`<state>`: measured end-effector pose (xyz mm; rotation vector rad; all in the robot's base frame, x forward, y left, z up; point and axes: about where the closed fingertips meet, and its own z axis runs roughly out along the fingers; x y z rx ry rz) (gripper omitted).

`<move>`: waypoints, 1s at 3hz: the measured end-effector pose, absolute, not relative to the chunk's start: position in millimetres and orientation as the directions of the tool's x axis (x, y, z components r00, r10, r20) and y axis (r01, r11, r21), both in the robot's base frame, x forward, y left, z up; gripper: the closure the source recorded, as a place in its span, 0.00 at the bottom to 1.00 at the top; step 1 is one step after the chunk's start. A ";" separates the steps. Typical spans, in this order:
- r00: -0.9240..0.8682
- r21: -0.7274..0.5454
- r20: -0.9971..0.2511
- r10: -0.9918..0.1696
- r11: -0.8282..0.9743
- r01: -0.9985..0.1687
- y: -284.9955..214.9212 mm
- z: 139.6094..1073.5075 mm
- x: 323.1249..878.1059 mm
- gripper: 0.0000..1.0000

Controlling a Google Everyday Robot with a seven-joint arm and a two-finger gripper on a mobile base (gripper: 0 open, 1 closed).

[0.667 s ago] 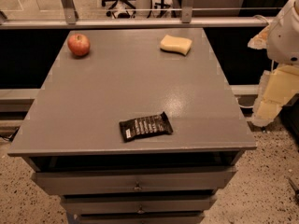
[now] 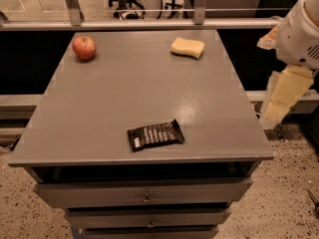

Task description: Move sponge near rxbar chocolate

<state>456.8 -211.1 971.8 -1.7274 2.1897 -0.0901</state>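
Note:
The pale yellow sponge (image 2: 188, 47) lies at the far right of the grey table top (image 2: 134, 98). The rxbar chocolate (image 2: 155, 134), a flat black wrapper with white lettering, lies near the front edge, a little right of centre. My gripper (image 2: 274, 113) hangs off the table's right side, pointing down, well above the level of the table top. It is well apart from the sponge and the bar and holds nothing that I can see.
A red apple (image 2: 84, 47) sits at the far left corner of the table. Drawers (image 2: 144, 195) run below the front edge. A metal rail (image 2: 134, 25) and glass partition stand behind the table. Speckled floor lies around it.
The arm and gripper have shifted slightly to the left, toward the table's right edge. The sponge, the bar and the apple have not moved.

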 end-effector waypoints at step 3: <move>-0.142 -0.321 -0.525 -0.839 0.350 -0.880 -176.0 939.0 660.7 0.00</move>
